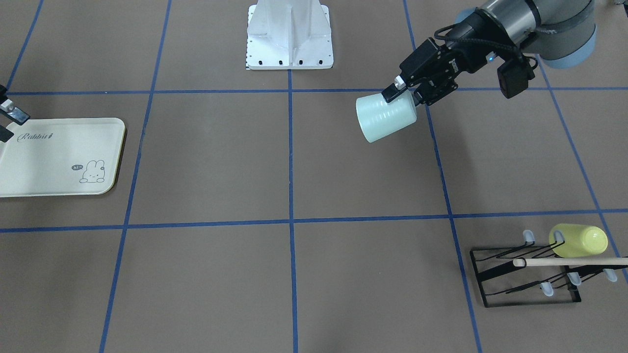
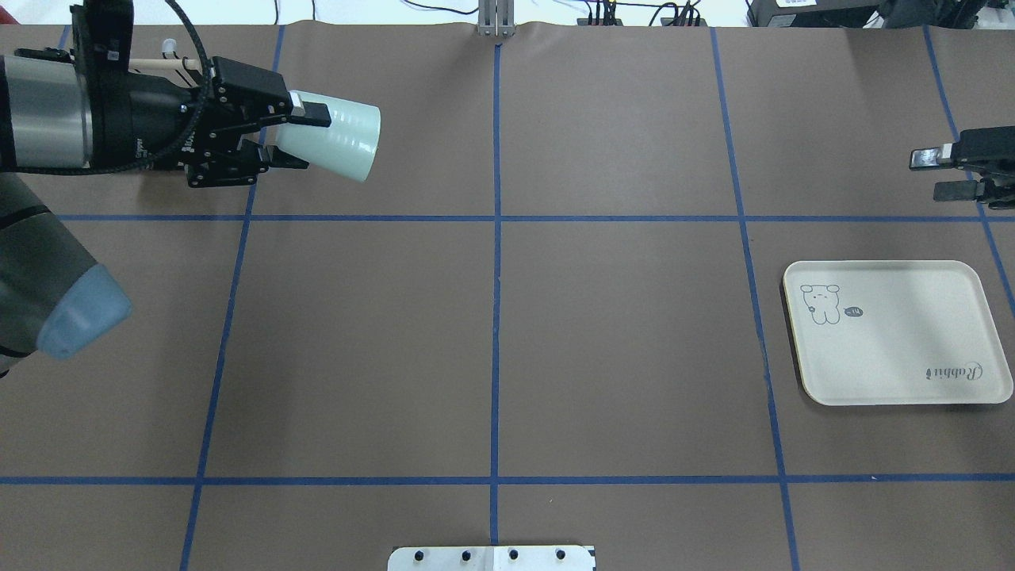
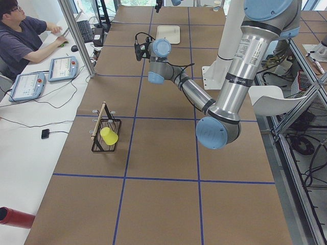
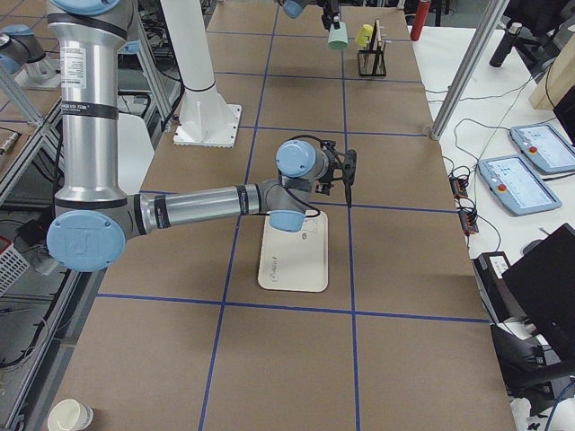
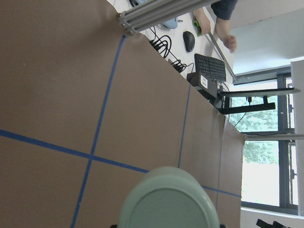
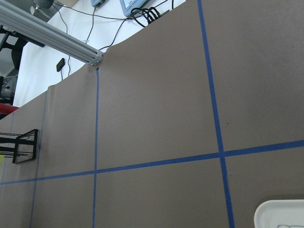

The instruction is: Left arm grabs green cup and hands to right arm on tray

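Nearest the robot, a white base plate [image 2: 492,557] is sitting at the surface's [image 2: 492,341] near edge, partly cut off by the frame. Beyond it, a wide stretch of brown surface marked with blue tape lines is lying open across the middle.

On the right, the tray [image 2: 896,373] is resting flat close to the right edge, with nothing on it. Just past its far side, the right claw [image 2: 934,174] is hovering with its fingers apart and nothing between them; its arm is mostly out of the overhead and front views.

At the far left, the left arm [image 2: 47,119] is reaching level toward the middle, its claw [image 2: 297,136] clamped on the base end of the green cup [image 2: 341,141]. The cup is lying on its side in the air, mouth pointing right, well apart from the tray.

Farthest left, a wire rack [image 1: 549,262] is holding a yellow cup [image 1: 581,240]; overhead, the arm is hiding most of it.
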Controlling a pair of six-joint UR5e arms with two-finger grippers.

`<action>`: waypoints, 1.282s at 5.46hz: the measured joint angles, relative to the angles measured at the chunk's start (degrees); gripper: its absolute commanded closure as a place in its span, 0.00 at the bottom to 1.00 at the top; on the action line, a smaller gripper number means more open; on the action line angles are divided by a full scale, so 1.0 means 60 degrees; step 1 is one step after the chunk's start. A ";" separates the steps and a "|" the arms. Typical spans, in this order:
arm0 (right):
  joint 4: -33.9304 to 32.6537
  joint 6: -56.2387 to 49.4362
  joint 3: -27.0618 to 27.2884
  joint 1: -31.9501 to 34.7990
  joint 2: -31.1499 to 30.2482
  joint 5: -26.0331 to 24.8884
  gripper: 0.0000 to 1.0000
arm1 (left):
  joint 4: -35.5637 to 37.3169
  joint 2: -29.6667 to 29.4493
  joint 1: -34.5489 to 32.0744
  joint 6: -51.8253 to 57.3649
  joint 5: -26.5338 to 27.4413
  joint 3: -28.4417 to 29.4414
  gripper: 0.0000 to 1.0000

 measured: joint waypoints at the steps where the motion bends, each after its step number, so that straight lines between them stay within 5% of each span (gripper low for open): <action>1: 0.0965 0.0853 0.0036 -0.0100 0.0090 -0.0016 0.02 | -0.0408 -0.0080 0.0349 -0.0453 0.0000 -0.0002 1.00; 4: 0.3714 0.3080 0.0059 -0.0807 0.0469 -0.0807 0.04 | -0.0594 -0.0456 0.1144 -0.0757 0.0025 0.0020 1.00; 7: 0.6179 0.4067 0.0068 -0.3672 0.0780 -0.4113 0.03 | -0.0619 -0.0984 0.1683 -0.0996 0.0018 0.0014 1.00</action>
